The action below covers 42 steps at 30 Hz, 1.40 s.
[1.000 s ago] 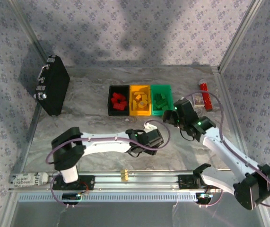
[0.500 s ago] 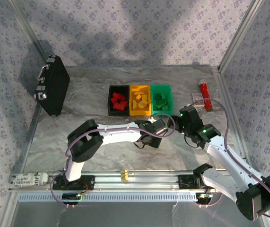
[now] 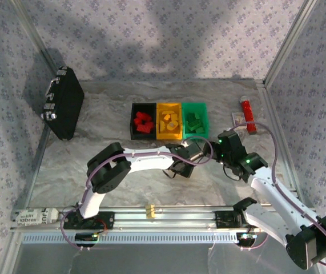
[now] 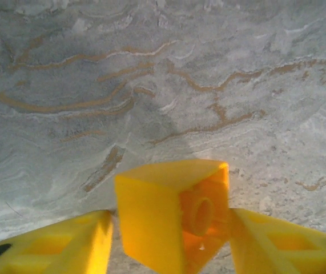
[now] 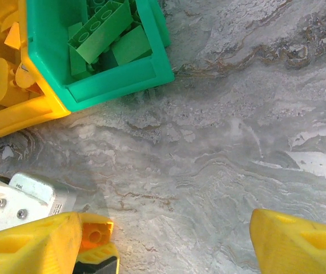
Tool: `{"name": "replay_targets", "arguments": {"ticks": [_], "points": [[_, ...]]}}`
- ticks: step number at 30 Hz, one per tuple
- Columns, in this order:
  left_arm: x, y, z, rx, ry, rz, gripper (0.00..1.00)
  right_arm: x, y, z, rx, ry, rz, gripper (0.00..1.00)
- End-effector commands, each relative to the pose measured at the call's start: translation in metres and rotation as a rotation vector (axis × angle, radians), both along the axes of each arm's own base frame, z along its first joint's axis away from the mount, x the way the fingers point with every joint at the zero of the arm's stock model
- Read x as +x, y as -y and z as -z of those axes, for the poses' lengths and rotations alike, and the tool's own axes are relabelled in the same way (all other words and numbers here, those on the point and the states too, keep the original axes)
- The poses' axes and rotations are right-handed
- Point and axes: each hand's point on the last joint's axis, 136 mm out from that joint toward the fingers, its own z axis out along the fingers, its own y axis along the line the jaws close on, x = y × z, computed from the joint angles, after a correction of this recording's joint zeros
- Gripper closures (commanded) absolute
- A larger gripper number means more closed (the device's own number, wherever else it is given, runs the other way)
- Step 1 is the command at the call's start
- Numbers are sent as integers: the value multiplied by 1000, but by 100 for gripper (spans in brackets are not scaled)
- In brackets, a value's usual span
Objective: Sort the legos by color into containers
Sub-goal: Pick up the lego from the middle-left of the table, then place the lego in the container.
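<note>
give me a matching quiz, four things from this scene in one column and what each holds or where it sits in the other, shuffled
1. black bin
2. green bin
3. left end effector
4. case

a. at the table's left edge
b. holds red bricks
c. grips a yellow brick
d. holds green bricks

Pairs: 1-b, 2-d, 3-c, 4-a
</note>
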Motion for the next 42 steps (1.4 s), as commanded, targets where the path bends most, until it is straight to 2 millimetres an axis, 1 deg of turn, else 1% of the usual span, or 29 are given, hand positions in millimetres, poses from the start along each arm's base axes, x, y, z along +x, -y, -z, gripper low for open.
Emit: {"name": "replay_targets", "arguments": {"ticks": [1,5,10,14,21,26,30,32,34,35,39,40,41,42], "points": [[9,5,-6,-21,7,6,52,-5,2,4,12,-18,18,21],[14,1,-12,-22,17,8,60,-5,2,5,17,-19,20,21],[20,-11,-27,-36,51,-13,61,-8,2,8,20,-26,20,21],[33,-28,-49,-74,84,-46,62,-11,4,14,15,-34,25,21],[75,-65,-96,-133,161,-123,61,-15,0,25,28,-45,20,21],[109,-80,-136,-200,253,-154,61,-21,1,28,21,-52,18,21],[142,-91,-156,-241,284,-204,60,-25,3,28,27,-42,20,21],[155,-89,-162,-234,290,-200,60,-27,5,28,25,-40,23,21],[169,-85,-163,-225,288,-194,60,-27,6,23,31,-24,26,21],[174,-82,-163,-223,284,-189,61,-31,9,26,20,-42,27,21],[196,-70,-157,-209,247,-182,59,-36,11,23,23,-33,28,21],[201,-68,-157,-208,240,-186,57,-37,12,22,23,-30,28,21],[200,-69,-151,-186,216,-186,53,-38,13,21,22,-27,30,21],[203,-68,-152,-181,213,-188,40,-40,15,20,22,-26,32,21]]}}
